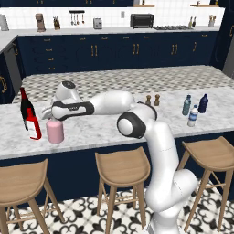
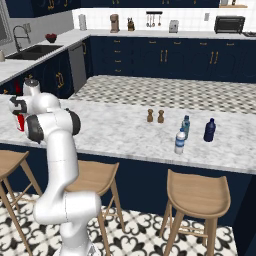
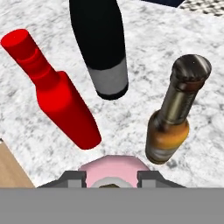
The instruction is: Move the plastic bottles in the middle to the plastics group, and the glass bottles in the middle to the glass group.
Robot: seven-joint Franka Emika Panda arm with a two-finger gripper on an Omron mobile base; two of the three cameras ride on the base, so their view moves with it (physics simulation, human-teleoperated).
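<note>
My gripper (image 3: 110,177) reaches down at the left end of the island, shut on the top of the pale pink bottle (image 3: 109,165). That pink bottle (image 1: 55,131) stands upright with its base on or just above the marble, under my gripper (image 1: 51,117). Close around it are the tall dark wine bottle (image 3: 103,52), the bright red bottle (image 3: 65,100) and the brown beer bottle (image 3: 173,118). The wine bottle (image 1: 25,107) and red bottle (image 1: 33,124) stand just left of it. Far right, the clear water bottle (image 1: 193,116) stands near the teal bottle (image 1: 186,105) and navy bottle (image 1: 203,103).
Two small brown shakers (image 1: 152,99) stand mid-counter. Wooden stools (image 1: 122,168) line the island's near edge. The marble counter (image 1: 105,128) runs between the two bottle groups. A sink (image 2: 35,51) sits on the far left counter.
</note>
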